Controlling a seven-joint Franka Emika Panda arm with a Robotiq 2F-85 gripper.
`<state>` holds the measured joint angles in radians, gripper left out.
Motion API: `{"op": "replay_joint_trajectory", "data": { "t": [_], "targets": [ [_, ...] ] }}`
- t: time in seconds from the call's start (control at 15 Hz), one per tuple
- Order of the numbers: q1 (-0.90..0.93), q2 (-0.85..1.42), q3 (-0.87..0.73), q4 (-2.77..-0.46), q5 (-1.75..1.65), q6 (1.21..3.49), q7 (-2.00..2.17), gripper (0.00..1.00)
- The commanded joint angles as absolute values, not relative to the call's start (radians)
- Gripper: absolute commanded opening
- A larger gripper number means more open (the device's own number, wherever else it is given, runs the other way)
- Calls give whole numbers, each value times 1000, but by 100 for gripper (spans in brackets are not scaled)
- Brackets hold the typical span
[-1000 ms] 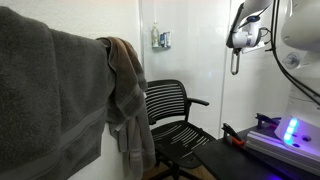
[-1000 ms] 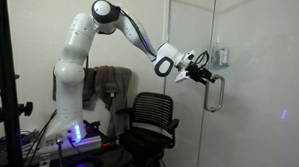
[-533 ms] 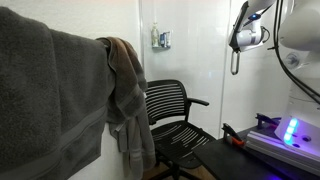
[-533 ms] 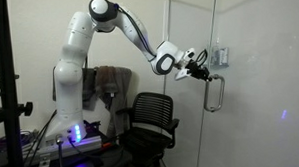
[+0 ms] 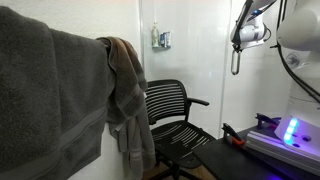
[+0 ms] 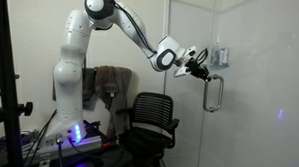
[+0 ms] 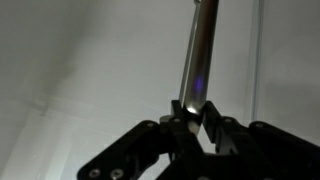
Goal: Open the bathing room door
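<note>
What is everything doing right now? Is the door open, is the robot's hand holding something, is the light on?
bathing room door: looks shut, not swung open.
end effector: shut on the chrome handle.
chrome handle: upright, held near its top end.
office chair: upright, nobody in it.
grey towel: hanging, draped.
base light: on, glowing blue.

Item counts: 1 arm (image 6: 74,56) with 1 gripper (image 6: 201,70); 1 glass door (image 6: 197,142) with 1 handle (image 6: 214,94); 1 chair (image 5: 170,110); 2 towels — 1 grey towel (image 5: 50,100), 1 brown towel (image 5: 125,85); 1 shelf (image 5: 161,40) — its bottles too small to count.
</note>
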<state>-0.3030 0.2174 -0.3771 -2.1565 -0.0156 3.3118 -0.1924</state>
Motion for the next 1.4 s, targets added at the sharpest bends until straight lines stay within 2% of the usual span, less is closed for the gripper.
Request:
{"op": "replay_joint_trajectory", "data": {
  "t": [0.0,0.33,0.8,1.33],
  "targets": [
    [-322,37,-443,-2244,-129,3099,-293,6],
    [-328,-32,-518,-2246,-407,2942,-163,6],
    [-381,-190,-505,-2341,-801,2858,114,6],
    [-428,-374,-511,-2477,-1023,2806,189,6]
  ]
}}
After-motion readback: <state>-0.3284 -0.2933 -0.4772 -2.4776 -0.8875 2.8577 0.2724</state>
